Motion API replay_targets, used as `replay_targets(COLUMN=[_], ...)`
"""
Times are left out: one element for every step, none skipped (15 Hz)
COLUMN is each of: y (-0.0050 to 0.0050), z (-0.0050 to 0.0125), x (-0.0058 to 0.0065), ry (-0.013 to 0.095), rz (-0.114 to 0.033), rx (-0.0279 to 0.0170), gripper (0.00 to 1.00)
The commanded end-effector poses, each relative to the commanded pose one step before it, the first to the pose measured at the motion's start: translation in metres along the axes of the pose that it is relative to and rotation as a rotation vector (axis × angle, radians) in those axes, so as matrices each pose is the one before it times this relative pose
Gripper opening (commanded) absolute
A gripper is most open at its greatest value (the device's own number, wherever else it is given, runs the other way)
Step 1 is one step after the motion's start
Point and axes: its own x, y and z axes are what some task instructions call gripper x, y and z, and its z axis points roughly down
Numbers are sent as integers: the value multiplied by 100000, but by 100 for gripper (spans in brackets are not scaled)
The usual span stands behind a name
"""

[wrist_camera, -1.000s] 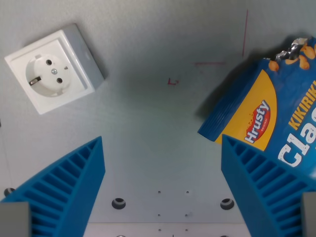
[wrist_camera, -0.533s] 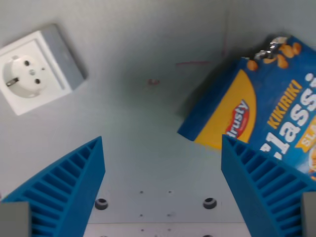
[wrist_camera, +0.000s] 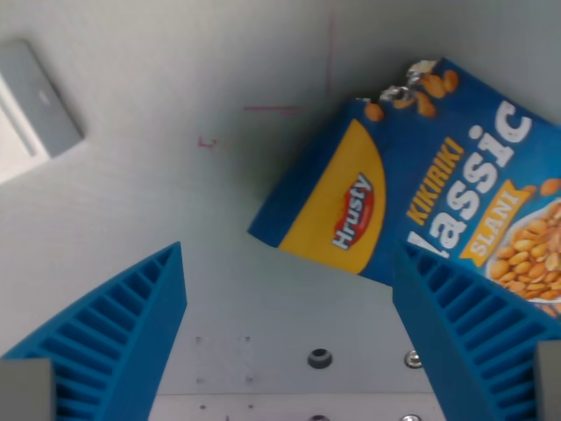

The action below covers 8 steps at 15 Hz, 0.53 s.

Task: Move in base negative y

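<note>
While pincer (wrist_camera: 285, 338) gapes, peanut bag (wrist_camera: 421, 193) lies right.

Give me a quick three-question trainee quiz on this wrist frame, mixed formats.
1. True or false: the end effector is closed on the snack bag.
2. Multiple choice: where is the wall socket in the wrist view? A) upper left edge B) lower right C) centre
3. Fill in: the surface directly between the blue fingers is bare grey ____.

Key:
1. False: the jaws stand wide apart, holding nothing; the bag lies on the table at the wrist view's right.
2. A, partly cut off by the frame.
3. table
</note>
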Motion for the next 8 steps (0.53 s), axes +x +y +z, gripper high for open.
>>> replay_targets(y=[1461, 500, 500, 500, 500, 500, 500, 500], z=[-61, 9, 9, 9, 9, 9, 9, 9], x=[-38, -35, -34, -34, -33, -33, -32, -32], ry=[579, 0, 0, 0, 0, 0, 0, 0], rz=[-1489, 0, 0, 0, 0, 0, 0, 0], rx=[314, 0, 0, 0, 0, 0, 0, 0], gripper=[100, 100, 100, 100, 100, 100, 100, 100])
